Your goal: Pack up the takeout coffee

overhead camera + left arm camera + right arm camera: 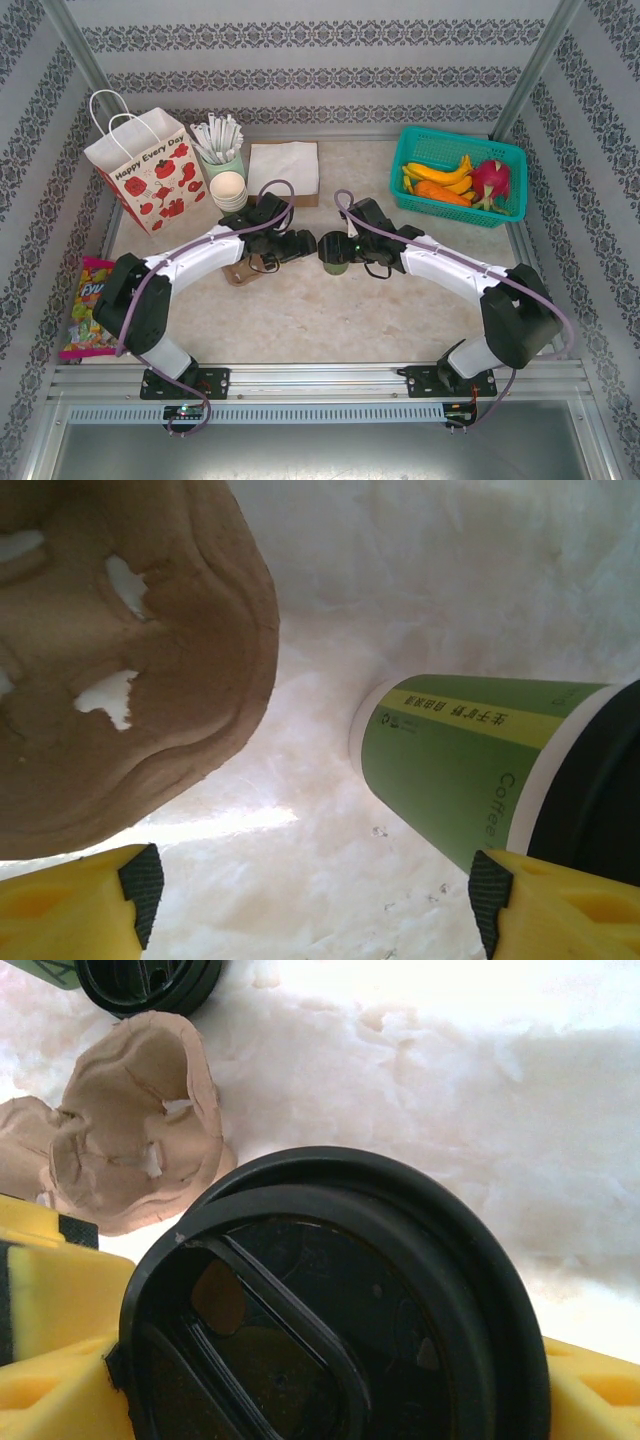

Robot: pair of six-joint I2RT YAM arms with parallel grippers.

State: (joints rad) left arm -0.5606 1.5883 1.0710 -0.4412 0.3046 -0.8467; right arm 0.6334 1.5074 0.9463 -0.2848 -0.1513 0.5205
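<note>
Where right fingers (60, 1310) flank, coffee (330, 1310) (perhaps gripped) stands.

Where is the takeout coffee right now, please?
In the top view, the takeout coffee stands mid-table between the left gripper and the right gripper, just right of the brown pulp carrier.

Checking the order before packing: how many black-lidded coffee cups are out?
2: near cup between the right gripper's fingers, far cup beyond the pulp carrier. Others may hide under the arms.
</note>
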